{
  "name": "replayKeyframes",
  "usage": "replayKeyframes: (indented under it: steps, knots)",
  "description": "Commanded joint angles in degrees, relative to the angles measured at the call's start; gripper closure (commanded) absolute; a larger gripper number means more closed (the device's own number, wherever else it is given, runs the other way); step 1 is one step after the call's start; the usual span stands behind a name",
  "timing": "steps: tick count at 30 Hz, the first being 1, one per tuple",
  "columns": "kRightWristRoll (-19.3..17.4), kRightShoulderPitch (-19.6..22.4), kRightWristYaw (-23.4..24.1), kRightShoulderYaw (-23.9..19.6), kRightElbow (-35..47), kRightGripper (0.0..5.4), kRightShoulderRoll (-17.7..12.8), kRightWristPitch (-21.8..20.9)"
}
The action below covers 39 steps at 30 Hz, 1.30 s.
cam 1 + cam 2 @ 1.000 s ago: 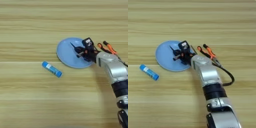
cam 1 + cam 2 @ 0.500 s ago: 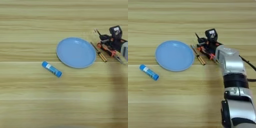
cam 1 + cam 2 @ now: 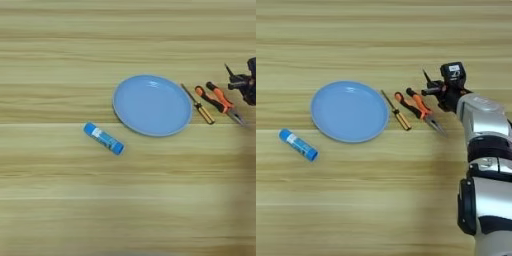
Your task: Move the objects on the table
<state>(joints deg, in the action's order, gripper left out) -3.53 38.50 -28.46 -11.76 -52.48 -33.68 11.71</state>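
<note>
A round light-blue plate (image 3: 349, 111) lies empty on the wooden table (image 3: 381, 200). Just right of it is a small screwdriver (image 3: 397, 113) with a yellow-and-black handle, its thin shaft pointing up-left. Orange-handled pliers (image 3: 418, 107) lie beside the screwdriver, jaws toward the lower right. My right gripper (image 3: 425, 83) hovers right of the pliers, above their handles, and shows at the right edge (image 3: 229, 76) of the left eye view. Its two black fingers spread in a V toward the left with nothing between them.
A blue glue stick (image 3: 298, 144) with a white label lies left of the plate, slanting down to the right. My silver forearm (image 3: 481, 125) comes up along the right edge of the right eye view.
The gripper has drawn back to the right, from over the plate to beyond the pliers. The plate now shows bare, and the screwdriver shows between plate and pliers.
</note>
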Motion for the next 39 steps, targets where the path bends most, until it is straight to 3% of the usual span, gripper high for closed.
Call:
replayKeyframes:
  steps: [1,8,18,31,35,39]
  knots:
    - [0.84,6.90,1.77,-0.31,-3.63,5.12,-3.90,-4.31]
    - [2.45,8.34,4.16,0.02,-13.92,5.12,-3.82,-7.75]
    - [3.56,8.40,5.97,0.05,-19.29,5.12,-3.95,-9.54]
    - [2.58,10.56,4.47,-0.74,-17.03,3.32,-4.10,-10.47]
    - [1.36,11.56,3.01,-1.46,-13.25,2.82,-4.30,-10.82]
    - [-0.71,10.50,0.39,-2.10,-4.27,2.31,-3.26,-10.45]
